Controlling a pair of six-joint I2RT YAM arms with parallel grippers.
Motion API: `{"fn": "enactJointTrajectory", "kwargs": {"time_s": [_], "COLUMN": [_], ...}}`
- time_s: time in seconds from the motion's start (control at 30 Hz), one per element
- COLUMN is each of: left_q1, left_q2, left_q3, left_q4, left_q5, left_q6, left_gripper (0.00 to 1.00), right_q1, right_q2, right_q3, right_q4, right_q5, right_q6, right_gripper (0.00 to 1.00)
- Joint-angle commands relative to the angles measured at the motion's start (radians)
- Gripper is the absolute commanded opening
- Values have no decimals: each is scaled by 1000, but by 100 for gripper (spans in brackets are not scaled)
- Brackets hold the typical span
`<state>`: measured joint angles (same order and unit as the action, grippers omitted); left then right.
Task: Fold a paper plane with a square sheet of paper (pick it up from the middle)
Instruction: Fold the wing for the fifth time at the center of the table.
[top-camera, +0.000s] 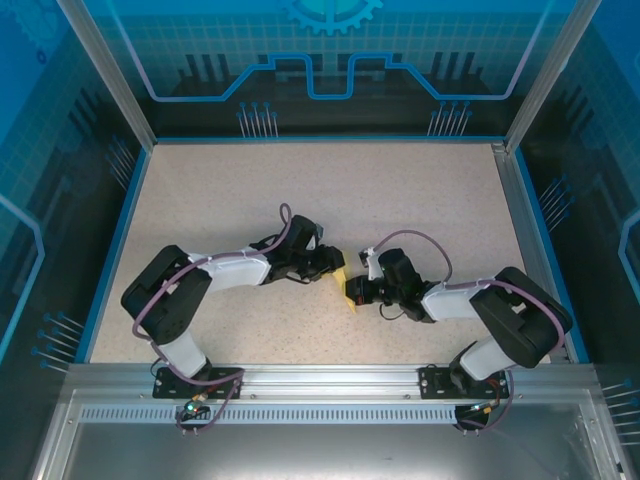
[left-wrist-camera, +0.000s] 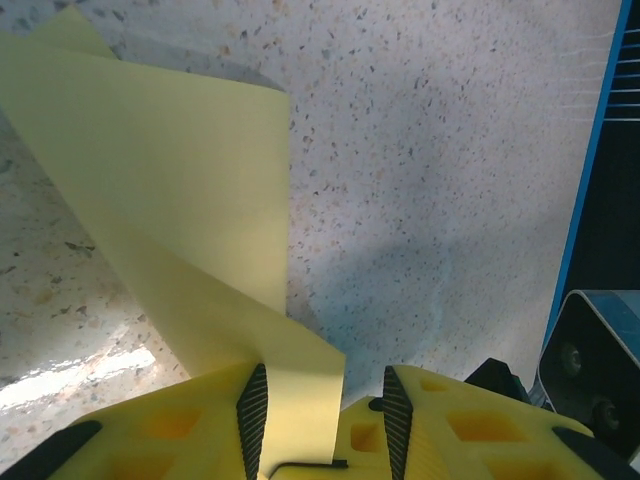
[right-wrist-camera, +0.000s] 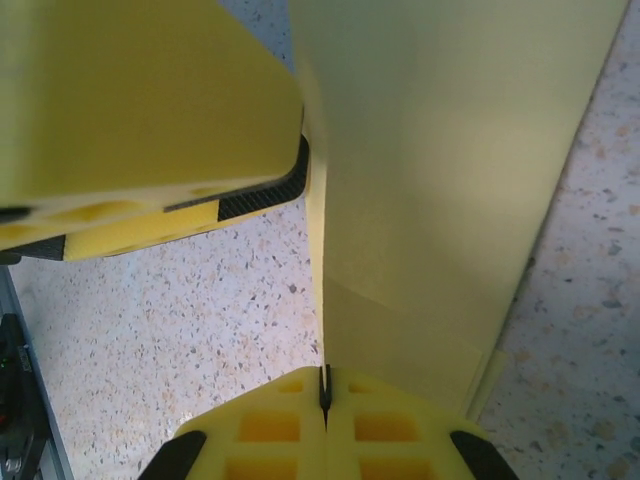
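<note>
The pale-yellow sheet of paper (right-wrist-camera: 450, 170) is folded into layers and held up off the table between the two arms. My right gripper (right-wrist-camera: 324, 375) is shut on its lower edge, with the sheet rising straight out of the closed jaws. In the left wrist view the paper (left-wrist-camera: 180, 180) runs down between the fingers of my left gripper (left-wrist-camera: 325, 385). It lies against the left pad (left-wrist-camera: 253, 410), with a gap to the right pad. One left finger (right-wrist-camera: 140, 100) touches the sheet's side. In the top view the left gripper (top-camera: 335, 268) and right gripper (top-camera: 352, 293) meet at the table's middle.
The speckled beige table (top-camera: 330, 180) stretches bare behind the arms and has a blue rim (left-wrist-camera: 590, 180). A metal rail (top-camera: 330, 385) runs along the near edge by both arm bases. Part of the right arm's dark body (left-wrist-camera: 590, 360) sits close beside the left gripper.
</note>
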<state>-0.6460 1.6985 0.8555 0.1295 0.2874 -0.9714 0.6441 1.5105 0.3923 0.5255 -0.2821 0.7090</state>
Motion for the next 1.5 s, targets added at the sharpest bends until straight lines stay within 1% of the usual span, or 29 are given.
{"fn": "enactJointTrajectory", "kwargs": {"time_s": [0.0,0.07,0.17,0.37,0.63,0.93,1.2,1.47], "left_q1": [-4,-4,-4,-4,-4,-4,-4,-4], "left_q2": [23,32,42,59,66,82,87,89], "left_q3": [27,35,42,53,70,88,94,100], "left_q4": [49,49,46,38,15,-1,-5,-11], "left_q5": [29,24,21,25,24,24,25,27], "left_q6": [-13,-3,10,21,37,40,42,43], "left_gripper": [39,39,39,39,38,37,36,37], "right_q1": [-18,-18,-17,1,30,62,118,193], "right_q2": [26,30,20,7,-7,-73,-107,-108], "right_q3": [-13,-15,-10,39,62,99,150,221], "right_q4": [59,60,22,-111,-171,-337,-496,-643], "right_q5": [-17,-8,22,61,79,157,241,378], "right_q6": [40,47,41,-12,-32,-91,-165,-213], "right_gripper": [2,3,9,21,23,32,34,32]}}
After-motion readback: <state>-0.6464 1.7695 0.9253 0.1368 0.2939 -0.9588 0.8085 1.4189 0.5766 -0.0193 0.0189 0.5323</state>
